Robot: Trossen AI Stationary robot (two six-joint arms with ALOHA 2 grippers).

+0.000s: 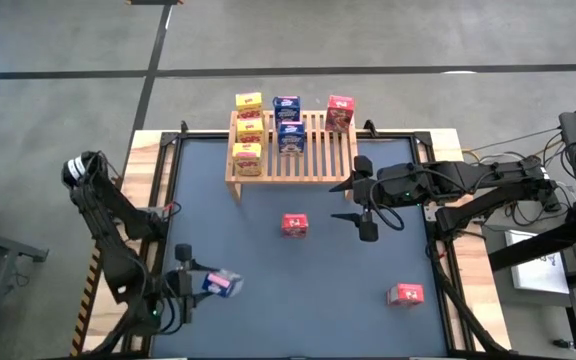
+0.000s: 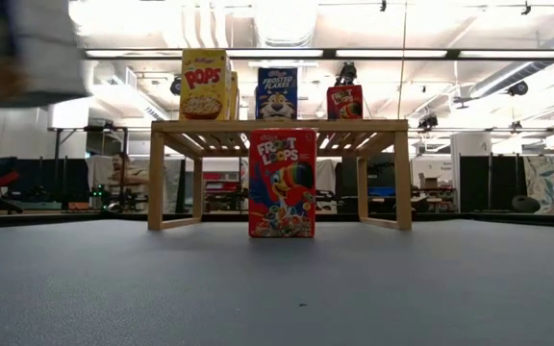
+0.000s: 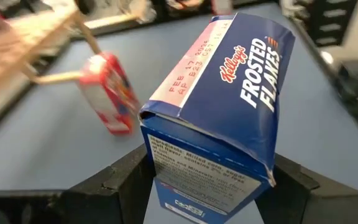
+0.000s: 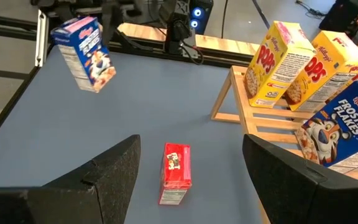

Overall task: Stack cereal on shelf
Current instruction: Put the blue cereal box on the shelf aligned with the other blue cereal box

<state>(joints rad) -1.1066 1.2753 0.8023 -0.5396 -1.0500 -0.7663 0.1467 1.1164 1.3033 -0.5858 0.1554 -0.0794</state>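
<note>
A blue Frosted Flakes box [image 3: 219,118] sits clamped between the two dark fingers of my left gripper [image 1: 200,283], lifted clear of the dark table [image 1: 268,320] near its front left corner. From my right wrist view the same box hangs tilted in the air above the mat.

The shelf [image 1: 313,160], a low light-wood rack with a slatted top, stands at the back of the table. On it are three yellow Pops boxes [image 1: 248,132] in a line at the left end, two more blue boxes [image 1: 288,125] beside them, and one red box [image 1: 340,112] at the back toward the right end. In the low view they stand upright along the top, yellow, blue, then red.

A red Froot Loops box [image 2: 282,183] stands upright on the table in front of the shelf, roughly at the middle. Another red box [image 1: 406,294] lies on the table near the front right, well apart from everything else.

My right gripper [image 1: 360,217] hovers above the table just right of the standing red box, in front of the shelf's right end. Its jaws are spread wide and hold nothing.
</note>
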